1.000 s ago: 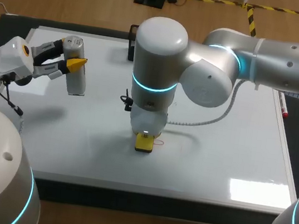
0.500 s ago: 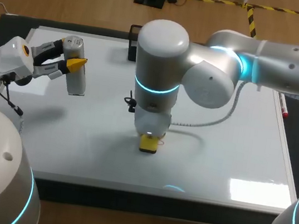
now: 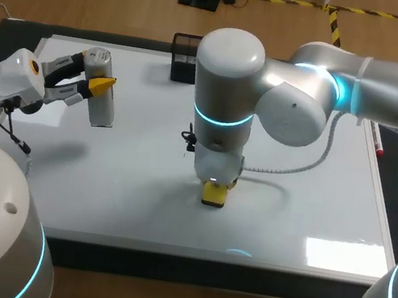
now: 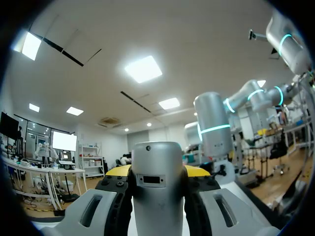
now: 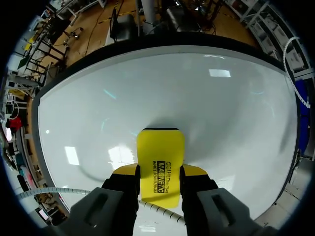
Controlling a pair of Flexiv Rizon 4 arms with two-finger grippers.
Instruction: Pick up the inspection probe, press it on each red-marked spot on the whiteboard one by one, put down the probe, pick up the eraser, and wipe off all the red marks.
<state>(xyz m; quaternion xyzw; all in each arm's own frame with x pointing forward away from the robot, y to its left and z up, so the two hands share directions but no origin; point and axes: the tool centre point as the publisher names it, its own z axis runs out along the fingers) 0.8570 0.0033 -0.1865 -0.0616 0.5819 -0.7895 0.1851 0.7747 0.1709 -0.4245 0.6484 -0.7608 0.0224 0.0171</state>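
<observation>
The left arm [image 3: 16, 75] comes in from the left side. Its white wrist lies almost flat and points to the right. The left end effector [image 3: 96, 74] has two yellow-tipped fingers [image 3: 103, 85], and they press on both sides of the grey metal tube-shaped probe [image 3: 101, 108], which stands up between them. The right arm [image 3: 387, 91] comes in from the right side and reaches past the middle. Then it bends down in a thick silver part with a glowing blue ring. The right end effector [image 3: 214, 189] points straight down, and it squeezes the yellow block eraser [image 5: 160, 152] from two sides.
</observation>
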